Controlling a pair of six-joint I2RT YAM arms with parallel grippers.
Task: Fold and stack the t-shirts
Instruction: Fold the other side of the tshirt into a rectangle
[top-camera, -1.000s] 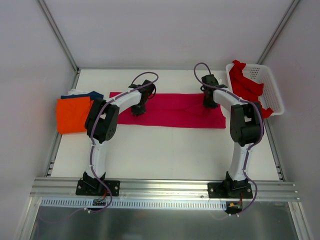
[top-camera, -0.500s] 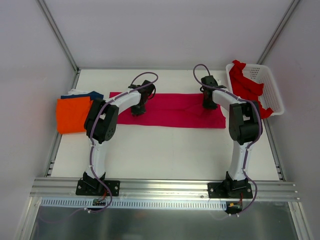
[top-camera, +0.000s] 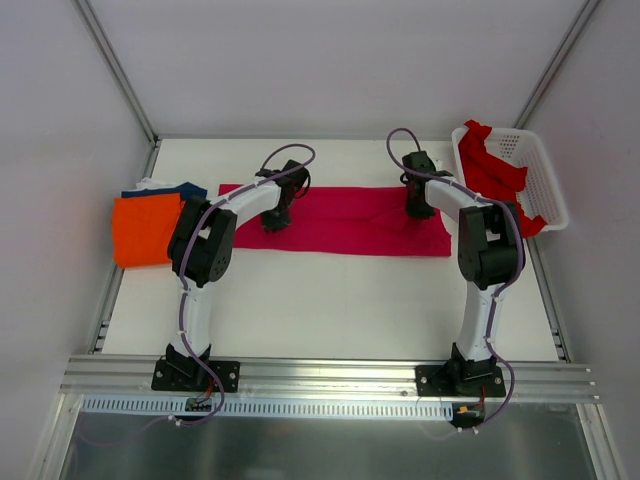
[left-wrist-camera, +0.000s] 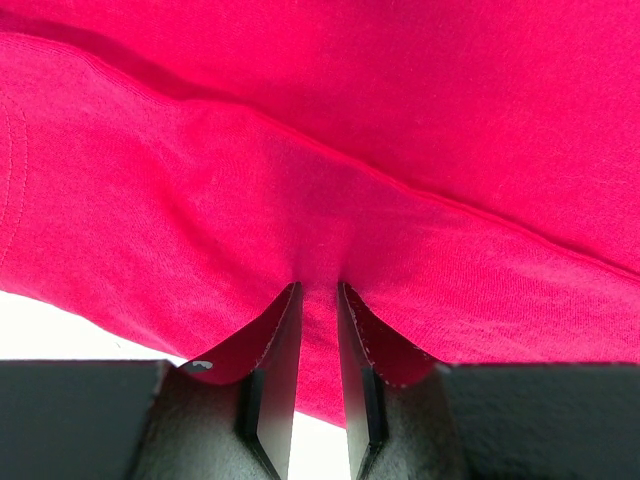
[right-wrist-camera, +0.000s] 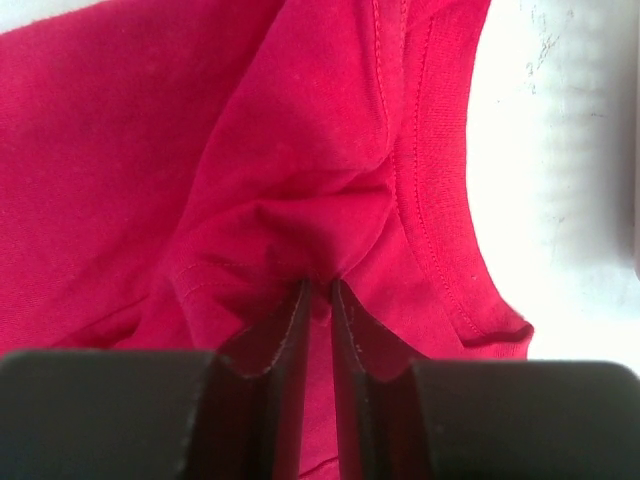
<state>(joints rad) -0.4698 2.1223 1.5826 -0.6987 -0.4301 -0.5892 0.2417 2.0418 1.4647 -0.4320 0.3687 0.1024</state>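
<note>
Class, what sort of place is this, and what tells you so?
Probably a robotics lab work cell: two arms bolted to an aluminium rail, a white table inside plain panel walls, and a magenta t-shirt laid out for folding.

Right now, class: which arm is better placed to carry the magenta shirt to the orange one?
Left, probably. The left pincer rests slightly open on the magenta shirt on the side nearer the orange shirt; the right pincer grips it over by the basket.

Overhead, I'm seeing the navy t-shirt (top-camera: 180, 188) mostly hiding under the orange t-shirt (top-camera: 145, 228). The left gripper (top-camera: 277, 218) and right gripper (top-camera: 418, 207) are burying their fingertips beneath their own wrists there. Both wrist cameras are cropping the magenta t-shirt (left-wrist-camera: 330, 150) at their edges.
</note>
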